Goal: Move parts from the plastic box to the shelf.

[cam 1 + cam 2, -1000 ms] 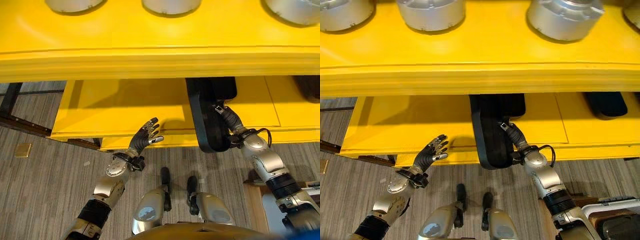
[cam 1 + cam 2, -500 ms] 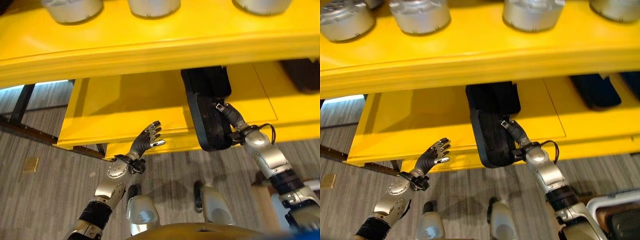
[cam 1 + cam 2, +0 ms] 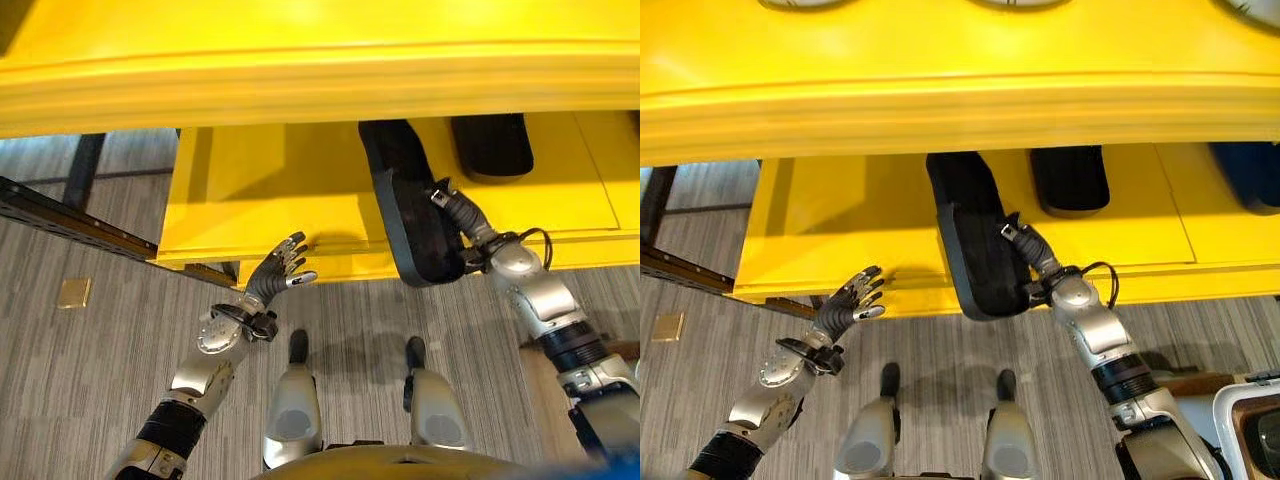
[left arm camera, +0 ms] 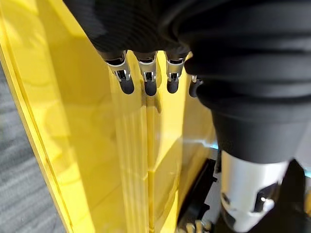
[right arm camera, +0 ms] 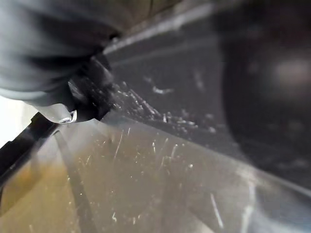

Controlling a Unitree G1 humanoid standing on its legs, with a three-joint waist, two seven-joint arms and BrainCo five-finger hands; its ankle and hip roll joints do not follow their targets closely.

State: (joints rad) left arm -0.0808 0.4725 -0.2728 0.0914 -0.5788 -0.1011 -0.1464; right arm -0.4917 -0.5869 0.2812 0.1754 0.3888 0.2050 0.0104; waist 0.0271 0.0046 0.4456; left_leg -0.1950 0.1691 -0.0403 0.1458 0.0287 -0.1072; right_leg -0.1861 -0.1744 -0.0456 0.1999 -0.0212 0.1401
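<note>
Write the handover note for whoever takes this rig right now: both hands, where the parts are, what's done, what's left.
Right hand: against the side of a long black part that lies half on the lower yellow shelf, its near end past the front edge. The fingers grip it.
Left hand: open, fingers spread, holding nothing, just in front of the shelf's front edge.
Done: a second black part lies fully on the same shelf, to the right of the first.
Left: push or set the long part fully onto the shelf, then release and go back for more.

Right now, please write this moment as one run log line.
right hand: on black part, gripping it | part: on lower shelf edge | left hand: open, free
</note>
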